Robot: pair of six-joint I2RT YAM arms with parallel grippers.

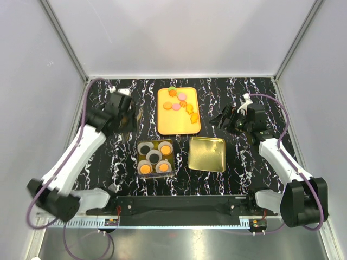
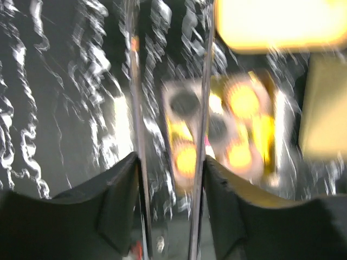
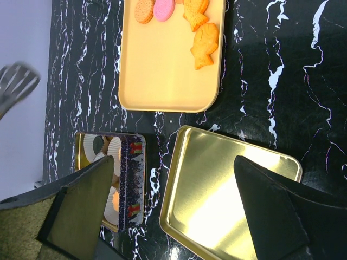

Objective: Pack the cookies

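Several cookies (image 1: 179, 100), orange, pink and green, lie at the far end of an orange tray (image 1: 174, 123); pink and orange ones (image 3: 153, 9) show in the right wrist view. A square tin (image 1: 155, 157) holds white paper cups with orange and black cookies (image 1: 145, 169) in them. My left gripper (image 1: 133, 116) hovers left of the tray, holding thin metal tongs (image 2: 203, 108) whose two arms run between its fingers (image 2: 116, 200). The left wrist view is blurred, with the tin (image 2: 222, 130) beyond the tongs. My right gripper (image 1: 225, 120) stands open right of the tray, nothing between its fingers (image 3: 81, 200).
A gold tin lid (image 1: 206, 154) lies upside down right of the tin, below my right gripper (image 3: 173, 206). Two fish-shaped orange biscuits (image 3: 205, 46) sit on the tray's right side. Grey walls close in the black marbled table (image 1: 244, 173) on three sides.
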